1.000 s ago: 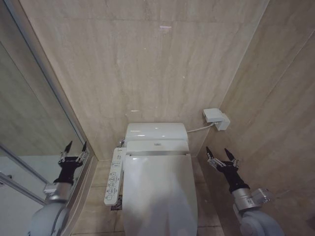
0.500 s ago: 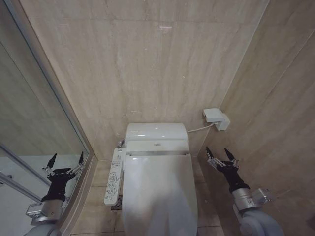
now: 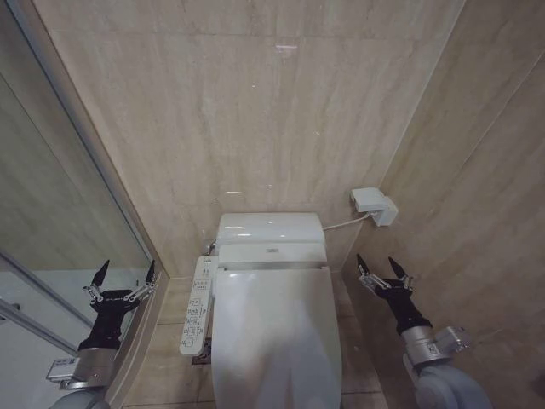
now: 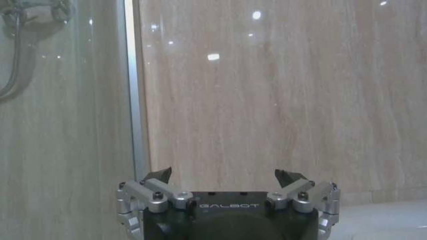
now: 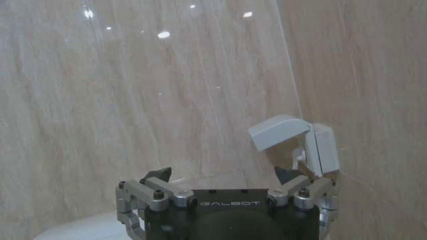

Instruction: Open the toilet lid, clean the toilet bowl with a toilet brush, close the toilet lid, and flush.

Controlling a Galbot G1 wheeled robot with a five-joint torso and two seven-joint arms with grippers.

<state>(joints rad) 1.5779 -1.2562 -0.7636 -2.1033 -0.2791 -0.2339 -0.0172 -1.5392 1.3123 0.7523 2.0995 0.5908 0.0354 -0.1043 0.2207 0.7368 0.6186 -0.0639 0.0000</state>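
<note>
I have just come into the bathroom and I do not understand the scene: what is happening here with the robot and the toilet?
Nothing is being handled yet. The large glossy white oval plastic toilet lid is shut over the white ceramic toilet bowl. The left gripper hangs open by the glass shower wall, to the left of the long white button panel. The right gripper hangs open on the other side, near the beige wall, below a small white wall box. Both grippers hold nothing.

The light is soft and warm, and it comes from above. Small bright spots shine on the wall (image 3: 255, 111) near 12 o'clock in the head view. The toilet lid (image 3: 272, 332) is shiny, with a grey shadow at 6 o'clock. Straight lines bend a little at the edges. The wrist views show glare dots too, and the wall looks a bit blurry.
</note>
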